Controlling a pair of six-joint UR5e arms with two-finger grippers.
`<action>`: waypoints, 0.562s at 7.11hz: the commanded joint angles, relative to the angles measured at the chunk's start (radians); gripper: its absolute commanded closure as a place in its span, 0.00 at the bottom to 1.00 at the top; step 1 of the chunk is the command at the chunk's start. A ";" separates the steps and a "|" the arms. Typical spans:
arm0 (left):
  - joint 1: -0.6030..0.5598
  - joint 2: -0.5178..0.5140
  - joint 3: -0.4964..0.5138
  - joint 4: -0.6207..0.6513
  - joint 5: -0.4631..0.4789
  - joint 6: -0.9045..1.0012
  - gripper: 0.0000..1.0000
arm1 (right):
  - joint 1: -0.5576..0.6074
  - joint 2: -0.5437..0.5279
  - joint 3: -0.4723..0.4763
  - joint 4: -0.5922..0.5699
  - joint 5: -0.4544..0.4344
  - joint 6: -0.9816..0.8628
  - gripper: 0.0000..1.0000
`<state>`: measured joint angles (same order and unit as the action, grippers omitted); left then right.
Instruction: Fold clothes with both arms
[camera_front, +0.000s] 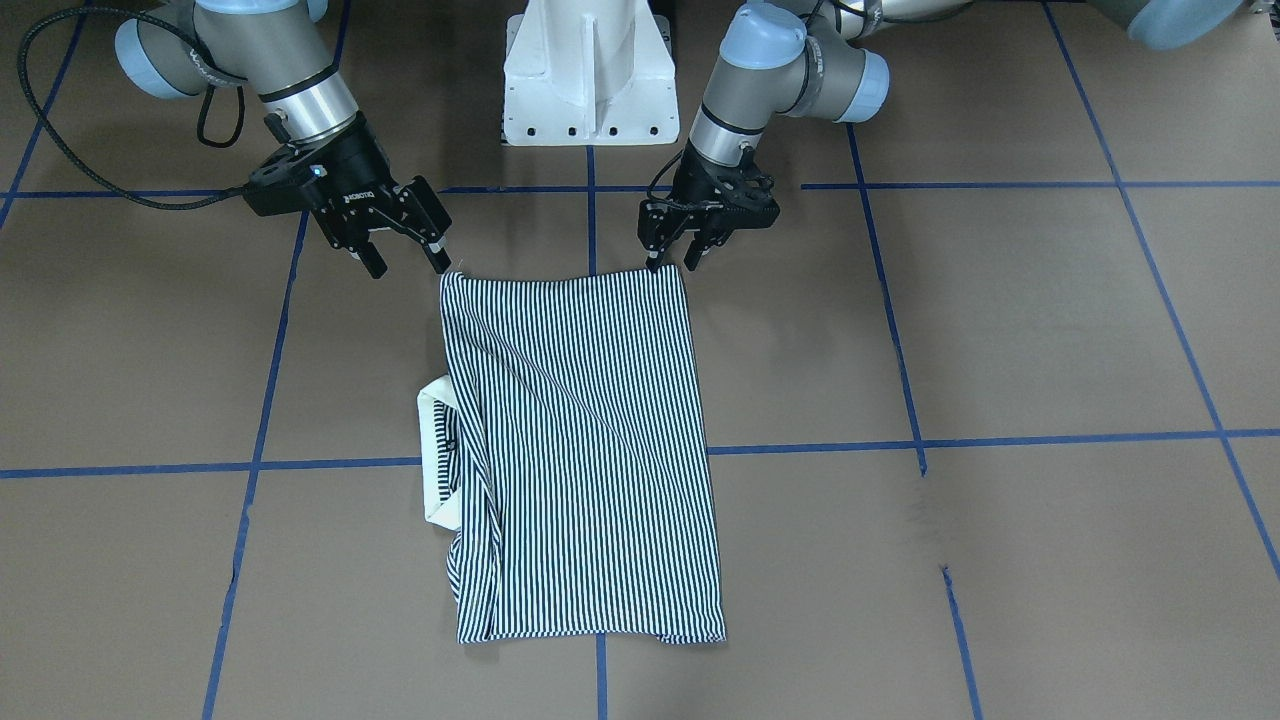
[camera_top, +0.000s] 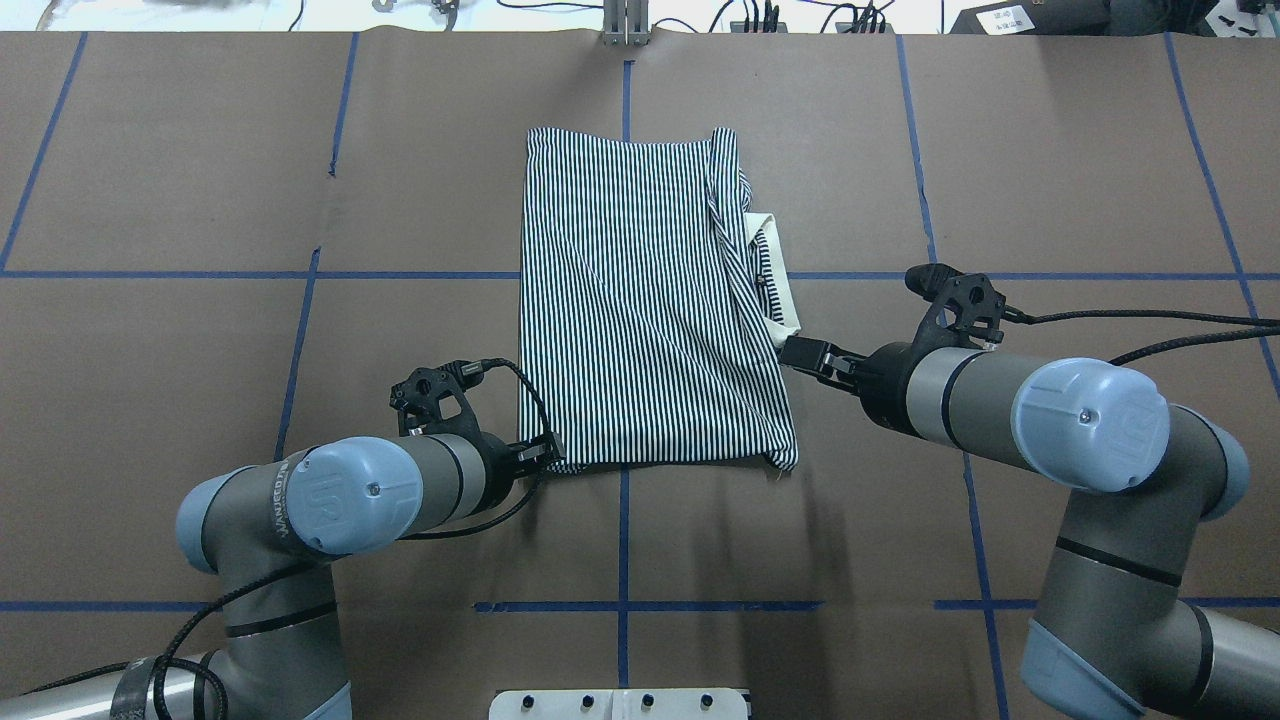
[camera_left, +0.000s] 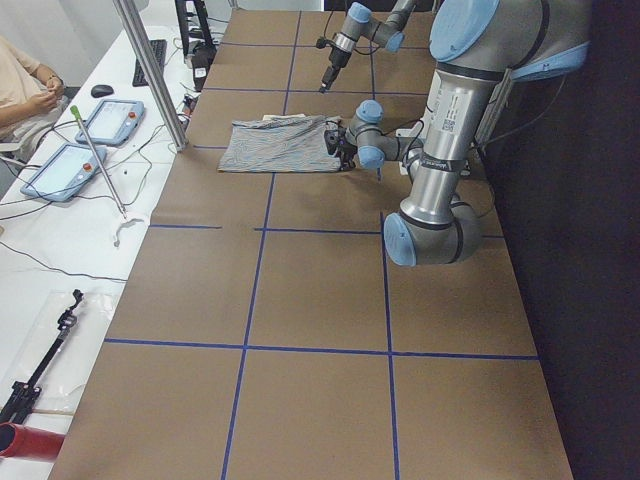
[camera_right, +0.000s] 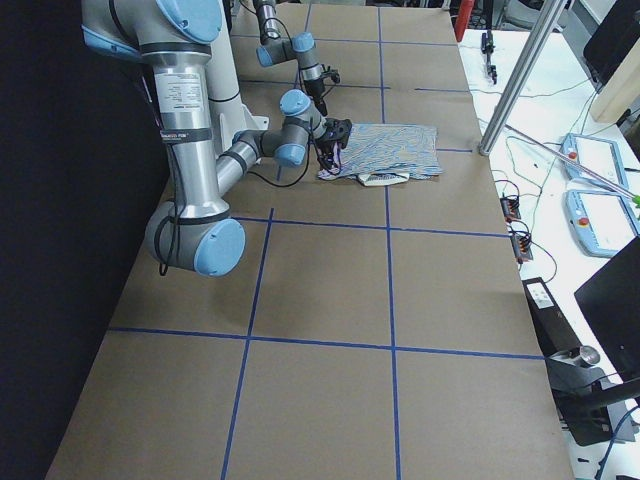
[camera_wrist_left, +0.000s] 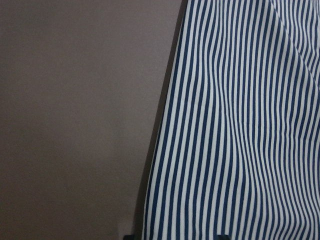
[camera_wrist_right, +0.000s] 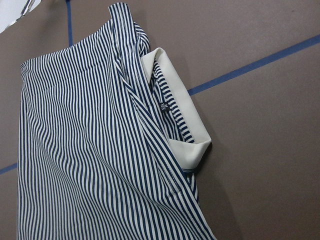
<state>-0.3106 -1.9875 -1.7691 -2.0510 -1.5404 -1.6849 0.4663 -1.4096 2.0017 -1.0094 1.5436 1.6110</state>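
Observation:
The striped polo shirt lies folded into a long rectangle on the brown table, also in the overhead view. Its cream collar sticks out on the robot's right side. My left gripper is open at the shirt's near-left corner. Its wrist view shows the shirt's edge running between the fingertips. My right gripper is open and empty. It hovers just off the near-right corner, close to the collar.
The white pedestal base stands between the arms. Blue tape lines divide the table into squares. A metal post and a side bench with tablets border the far edge.

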 joint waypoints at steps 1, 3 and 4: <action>-0.008 -0.001 0.011 0.002 0.000 0.007 0.37 | 0.000 -0.002 -0.001 0.000 0.000 0.001 0.00; -0.009 -0.002 0.020 0.000 0.000 0.007 0.37 | 0.000 -0.002 -0.001 0.000 -0.013 0.001 0.00; -0.009 -0.004 0.020 0.000 0.000 0.007 0.40 | 0.000 -0.002 -0.001 0.000 -0.013 0.001 0.00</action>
<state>-0.3187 -1.9898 -1.7515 -2.0505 -1.5401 -1.6784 0.4664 -1.4112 2.0003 -1.0094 1.5344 1.6122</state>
